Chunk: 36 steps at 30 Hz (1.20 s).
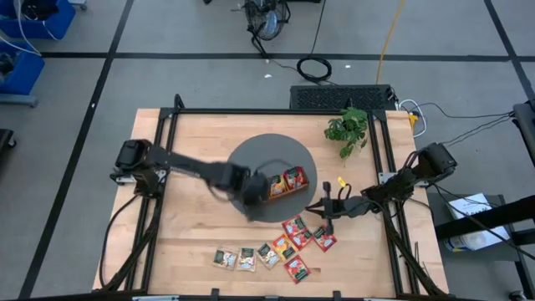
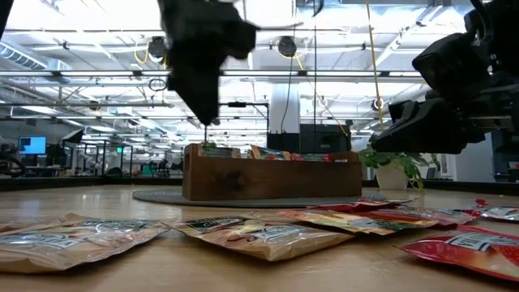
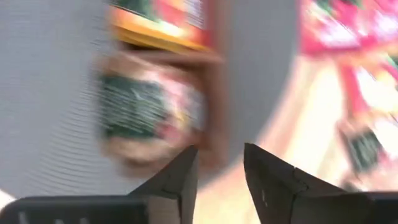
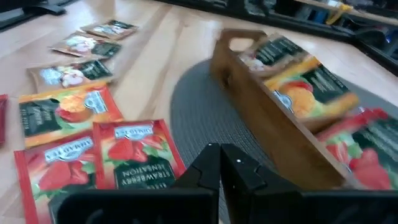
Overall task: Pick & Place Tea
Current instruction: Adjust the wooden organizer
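Hovering over grey round mat [image 1: 251,155], left gripper [image 3: 219,171] sat beside end of wooden tray [image 1: 288,184], fingers parted slightly, nothing between them. Tray already held several tea sachets [image 4: 298,93]: green, orange, red, one per compartment as far as visible. Right gripper [image 4: 219,163] waited near mat edge on right side, fingers pressed together, holding nothing. Remaining loose sachets [image 1: 288,247] lay flat on table [image 1: 184,217] in front of mat, red ones nearest right gripper, green-labelled ones farther left. Potted plant [image 1: 349,130] stood at table's far right corner.
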Available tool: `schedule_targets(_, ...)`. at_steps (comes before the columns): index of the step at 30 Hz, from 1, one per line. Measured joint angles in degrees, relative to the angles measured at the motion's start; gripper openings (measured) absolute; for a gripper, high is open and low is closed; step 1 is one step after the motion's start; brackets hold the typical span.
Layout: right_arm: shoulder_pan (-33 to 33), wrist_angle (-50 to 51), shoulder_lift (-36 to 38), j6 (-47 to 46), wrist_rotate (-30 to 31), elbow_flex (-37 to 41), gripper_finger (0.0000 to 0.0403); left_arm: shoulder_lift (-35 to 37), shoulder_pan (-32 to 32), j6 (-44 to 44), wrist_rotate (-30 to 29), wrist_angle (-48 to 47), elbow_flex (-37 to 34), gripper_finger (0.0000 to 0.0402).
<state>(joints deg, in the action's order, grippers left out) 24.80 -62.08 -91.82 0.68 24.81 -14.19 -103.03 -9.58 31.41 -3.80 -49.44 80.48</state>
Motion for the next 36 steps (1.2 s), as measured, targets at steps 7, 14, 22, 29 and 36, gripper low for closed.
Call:
schedule_targets(7, 0.0, 1.1, 10.1, -4.8, 11.7, 4.7, 0.0001, 0.0, -17.2, 15.4, -26.0, 1.8, -1.5, 0.0042)
schedule_targets(14, -3.2, 10.2, 21.6, -14.4, 20.4, 11.2, 0.0001, -0.8, -28.6, 30.3, -47.1, 18.6, -14.1, 0.0010)
schedule_targets(22, -10.5, 11.8, 21.8, -17.8, 11.1, 10.5, 0.0000, -1.6, -25.7, 24.4, -43.3, 45.1, -27.3, 0.0008)
schedule_targets(29, -15.1, 14.7, 14.5, -18.4, 12.4, 8.0, 0.0000, -2.4, -21.8, 24.9, -37.8, 49.9, -30.8, 0.0009)
schedule_targets(36, -21.8, 10.2, 6.3, -15.1, 4.0, 3.4, 0.0000, -3.3, -20.3, 26.6, -38.2, 49.5, -31.3, 0.0007)
